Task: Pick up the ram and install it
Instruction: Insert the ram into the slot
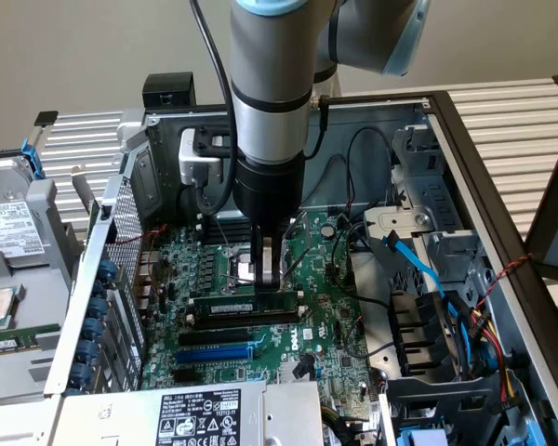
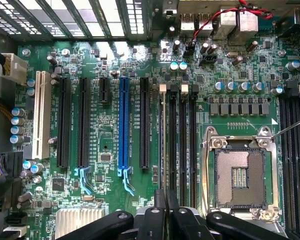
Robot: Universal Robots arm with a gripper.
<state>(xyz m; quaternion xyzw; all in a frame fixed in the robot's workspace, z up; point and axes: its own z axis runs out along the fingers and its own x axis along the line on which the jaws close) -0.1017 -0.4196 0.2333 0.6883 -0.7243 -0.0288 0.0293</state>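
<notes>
I'm watching the tool [image 1: 268,276] clenching the ram [image 1: 245,303] by its top edge. The stick is standing edgewise at the black memory slots [image 2: 183,145], beside the CPU socket [image 2: 238,177]. Pickup is looking done; I'm not able to confirm it is fully seated.

Two rams [image 1: 246,304], one blue slot [image 2: 123,125], one CPU socket [image 2: 238,178]
</notes>
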